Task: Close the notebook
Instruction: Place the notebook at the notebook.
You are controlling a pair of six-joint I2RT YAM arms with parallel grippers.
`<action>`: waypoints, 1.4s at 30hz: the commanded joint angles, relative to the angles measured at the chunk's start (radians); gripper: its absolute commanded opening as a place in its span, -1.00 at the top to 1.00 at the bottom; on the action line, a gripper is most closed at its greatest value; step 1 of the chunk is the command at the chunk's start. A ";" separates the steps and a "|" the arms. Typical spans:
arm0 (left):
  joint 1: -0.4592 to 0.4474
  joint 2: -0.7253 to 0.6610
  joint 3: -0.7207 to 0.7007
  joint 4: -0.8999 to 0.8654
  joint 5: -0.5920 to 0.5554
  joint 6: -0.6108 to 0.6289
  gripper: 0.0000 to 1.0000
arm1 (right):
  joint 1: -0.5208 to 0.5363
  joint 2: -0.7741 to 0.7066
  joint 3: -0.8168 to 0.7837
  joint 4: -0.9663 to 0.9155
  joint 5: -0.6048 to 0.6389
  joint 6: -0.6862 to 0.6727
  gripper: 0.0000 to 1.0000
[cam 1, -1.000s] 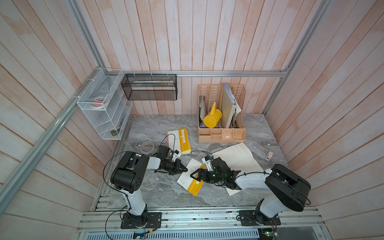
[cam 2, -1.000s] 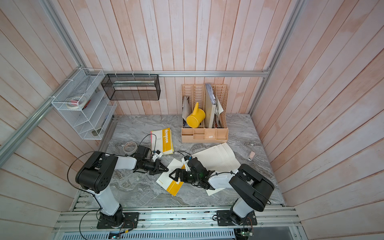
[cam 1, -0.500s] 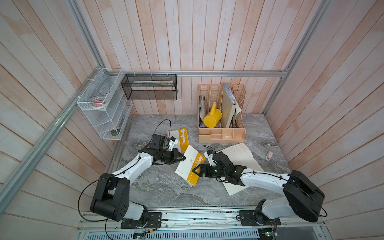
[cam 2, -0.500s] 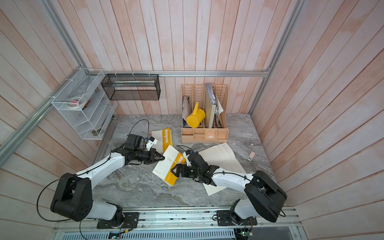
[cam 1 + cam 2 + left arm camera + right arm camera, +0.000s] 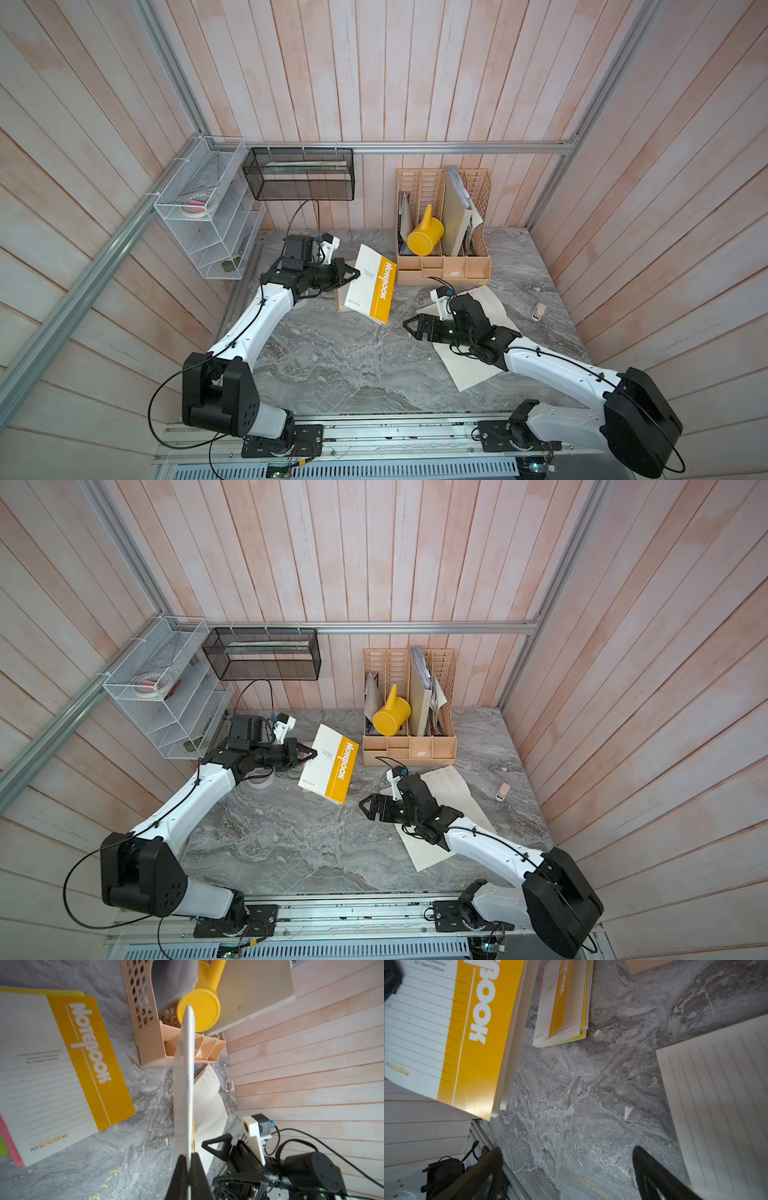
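Observation:
The notebook (image 5: 370, 282) (image 5: 328, 766), with a white lined cover and a yellow band, hangs tilted above the table near the back. My left gripper (image 5: 356, 274) (image 5: 312, 753) is shut on its left edge. In the left wrist view that gripper (image 5: 188, 1157) pinches the notebook's thin white edge (image 5: 187, 1084), seen end on. The right wrist view shows the cover (image 5: 446, 1032) with the page block just behind it, almost shut. My right gripper (image 5: 409, 326) (image 5: 363, 806) (image 5: 566, 1167) stands open over bare table, apart from the notebook to its left.
A second notebook (image 5: 52, 1064) (image 5: 562, 1001) lies flat on coloured sheets under the held one. A beige organiser (image 5: 442, 266) holds a yellow watering can (image 5: 424, 237). A loose lined sheet (image 5: 478, 365) lies under my right arm. A black mesh basket (image 5: 299, 174) and a wire shelf (image 5: 203, 216) hang at the back left.
My left arm has lifted the notebook from the table's front towards the back. The right gripper, which was at the notebook's right edge, now stands clear of it.

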 commanded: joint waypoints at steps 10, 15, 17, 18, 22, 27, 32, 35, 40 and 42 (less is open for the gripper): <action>0.065 0.212 0.057 0.345 -0.056 -0.167 1.00 | -0.037 -0.007 -0.034 -0.036 -0.017 -0.018 -0.96; 0.083 0.309 0.124 0.331 -0.042 -0.158 1.00 | -0.052 -0.005 -0.017 -0.052 -0.028 -0.025 -0.97; 0.091 0.339 0.134 0.340 -0.035 -0.160 1.00 | -0.057 -0.004 -0.011 -0.059 -0.030 -0.028 -0.96; 0.097 0.353 0.134 0.353 -0.030 -0.165 1.00 | -0.061 -0.002 -0.008 -0.063 -0.029 -0.031 -0.97; 0.107 0.388 0.115 0.390 -0.024 -0.183 1.00 | -0.071 0.007 -0.011 -0.067 -0.036 -0.034 -0.97; 0.112 0.417 0.053 0.456 -0.023 -0.208 1.00 | -0.076 0.022 -0.011 -0.062 -0.049 -0.034 -0.96; 0.116 0.437 0.000 0.495 -0.031 -0.217 1.00 | -0.077 0.034 -0.002 -0.062 -0.051 -0.037 -0.97; 0.119 0.455 -0.019 0.510 -0.033 -0.218 1.00 | -0.076 0.043 0.000 -0.060 -0.056 -0.038 -0.96; 0.122 0.479 -0.052 0.541 -0.051 -0.224 1.00 | -0.076 0.047 -0.002 -0.060 -0.059 -0.036 -0.97; 0.122 0.485 -0.069 0.563 -0.070 -0.230 1.00 | -0.076 0.047 -0.004 -0.059 -0.059 -0.034 -0.97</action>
